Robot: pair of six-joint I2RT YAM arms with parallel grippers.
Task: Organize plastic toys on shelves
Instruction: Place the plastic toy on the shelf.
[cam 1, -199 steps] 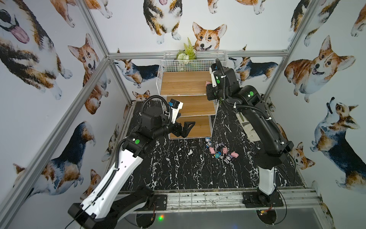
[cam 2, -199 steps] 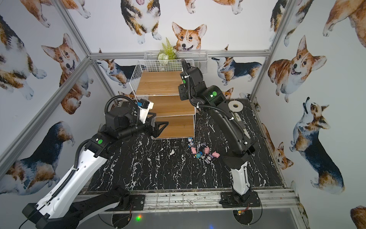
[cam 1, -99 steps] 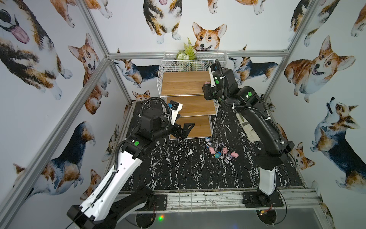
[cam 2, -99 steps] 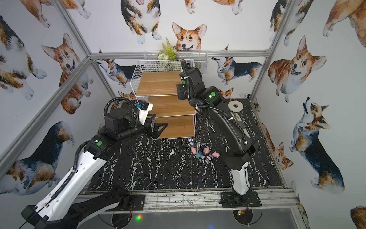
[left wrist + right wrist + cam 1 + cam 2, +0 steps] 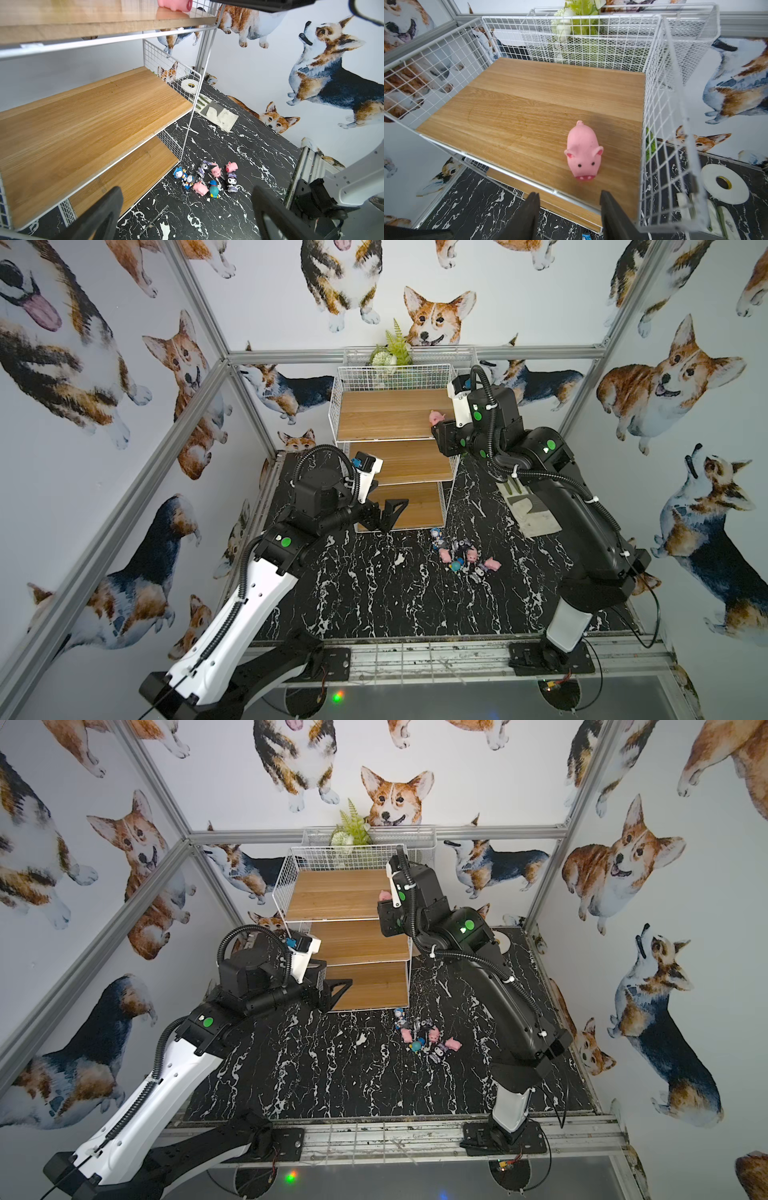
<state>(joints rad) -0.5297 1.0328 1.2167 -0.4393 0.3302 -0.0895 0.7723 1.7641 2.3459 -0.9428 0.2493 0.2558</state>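
Step in hand: the pink pig [image 5: 583, 153] already stands upright on the top shelf [image 5: 529, 99], near its front edge and close to the right side. We judge that only the retreat of the right arm [image 5: 582, 506] is left.
Right jaws: parted with nothing between them, just outside the shelf's front rail [image 5: 508, 172]. The pig is free and its snout points at them.
Doing it well: we would pull straight back from the rail, not sideways, so that no jaw catches the snout and tips the pig off the edge. We would go down only once we are clear of the rail.
Left jaws: wide open and empty, in front of the bottom shelf [image 5: 135, 172]. The middle shelf [image 5: 83, 124] and the bottom one are both bare.
Toys still to sort: a pile [image 5: 463, 558] of eight lies on the counter [image 5: 374, 593], just in front of the rack's right front leg. They touch each other, so picking one alone will need care.
In the way: the mesh wall [image 5: 660, 124] stands close beside the right jaws, and the shelves step outward below.
Other things: a glove [image 5: 218, 114] and a tape roll [image 5: 724, 182] lie on the counter right of the rack. A basket [image 5: 457, 354] with a plant stands behind it. They are not ours to move.
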